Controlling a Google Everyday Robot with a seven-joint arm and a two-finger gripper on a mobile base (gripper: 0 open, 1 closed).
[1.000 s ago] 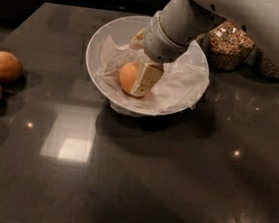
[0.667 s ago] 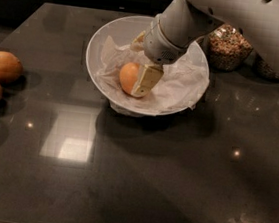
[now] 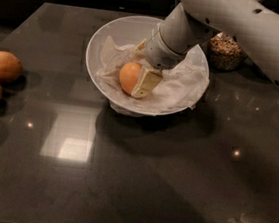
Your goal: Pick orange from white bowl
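Little is found altered over the last second: the orange is seen in the same spot in the white bowl, and the gripper is kept low inside the bowl, set against the fruit's right side. The arm is reached in from the upper right much as before. The gripper is not yet clamped on the orange but merely placed beside it, since its jaws are still held part open. No lift is shown yet; the orange is rested on the crumpled paper lining, left of the bowl's centre. The task is therefore judged to be at the grasp itself, with the raising not begun.

The bowl is filled only by that paper and the single orange. Behind its right rim, a glass jar is stood on the dark table, and grains or nuts are held in it. Well apart, at the left edge, several duller tan-orange fruits are grouped loose on the table, in no container.
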